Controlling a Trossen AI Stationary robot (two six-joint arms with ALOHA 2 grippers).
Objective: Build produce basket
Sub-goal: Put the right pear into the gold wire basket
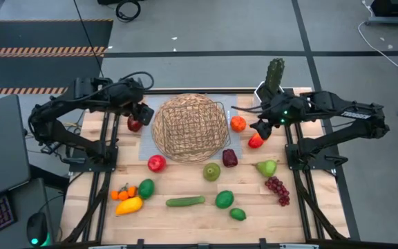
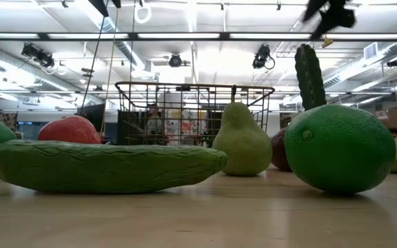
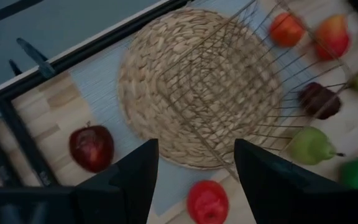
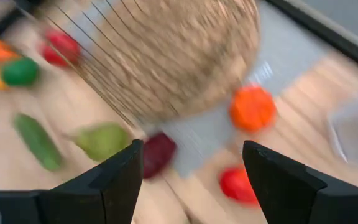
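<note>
On the left of the table the left gripper (image 1: 141, 111) hovers with its fingers partly open and nothing between them; just below it lies a dark red apple (image 1: 135, 124), close beside the basket's left rim, so this arm is the nearer one for that fruit; in the left wrist view the same apple (image 3: 91, 147) sits off to one side of the open fingers (image 3: 132, 177), not between them. In the middle stands the basket (image 1: 190, 128), on a grey mat (image 1: 146, 147), and it looks empty, so I judge the task is only at its start. To the right of the basket lies an orange (image 1: 238, 124); next to it a red-orange fruit (image 1: 256, 141) lies just under the right gripper (image 1: 264, 128), whose fingers are also apart and hold nothing. The rest of the produce, such as the cucumber (image 1: 185, 201), lies along the near side, well apart from both grippers.
</note>
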